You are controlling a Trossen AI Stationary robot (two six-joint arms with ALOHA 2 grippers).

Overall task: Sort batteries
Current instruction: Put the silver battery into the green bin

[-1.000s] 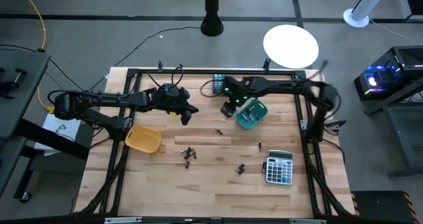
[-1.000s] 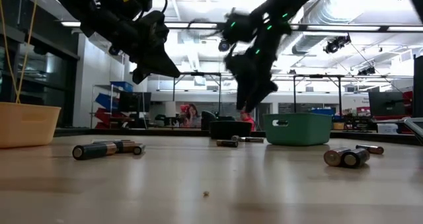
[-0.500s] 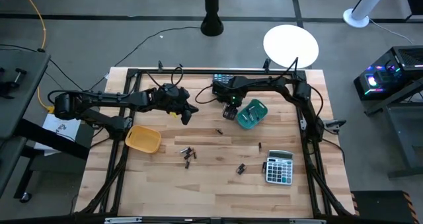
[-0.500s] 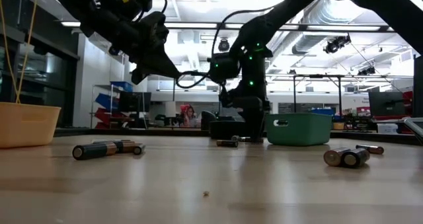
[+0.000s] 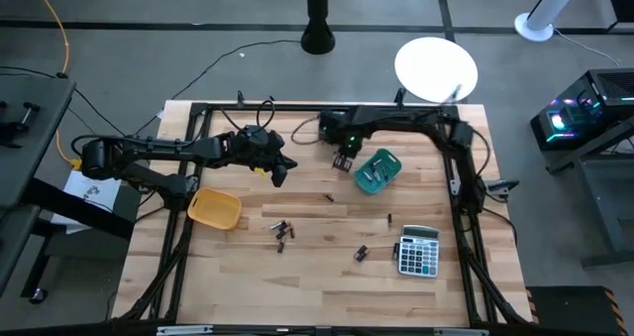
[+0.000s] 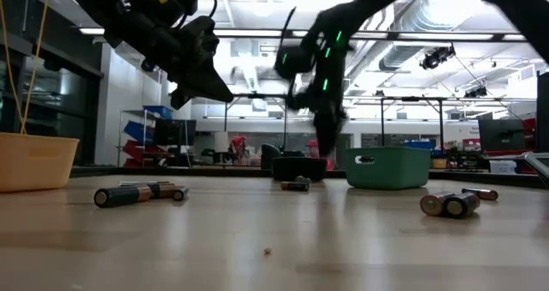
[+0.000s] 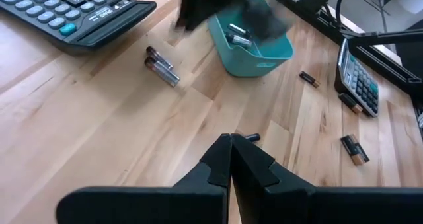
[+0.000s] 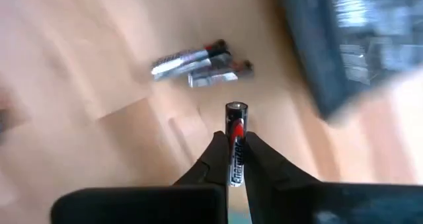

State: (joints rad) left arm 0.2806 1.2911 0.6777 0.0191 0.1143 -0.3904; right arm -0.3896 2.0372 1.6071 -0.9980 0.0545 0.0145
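Small dark batteries lie scattered on the wooden table: one group (image 5: 280,231), a pair (image 5: 361,253) and singles (image 5: 329,197). Two more batteries (image 8: 198,62) lie on their sides beside the dark calculator (image 7: 73,12). Several lie inside the teal tray (image 5: 376,170). My right gripper (image 5: 344,162) points down between that tray and the dark calculator, shut on a black and red battery (image 8: 235,135). My left gripper (image 5: 282,174) hangs shut and empty above the table, beyond the yellow tray (image 5: 215,208). My right gripper pinches the black and red battery between its two fingers, coming from above and pointing down. The battery runs along the fingers, and its metal end (image 8: 236,108) sticks out past the fingertips toward the table. Whether that end touches the wood cannot be told.
A grey calculator (image 5: 418,250) lies near the table's right edge, with a single battery (image 5: 389,218) beside it. A black frame (image 5: 198,113) runs around the tabletop. Bare wood lies along the near edge.
My right gripper is now a little above the table beside the dark calculator, turned more upright and shut on one battery there. The two neighbouring batteries stay flat on the wood.
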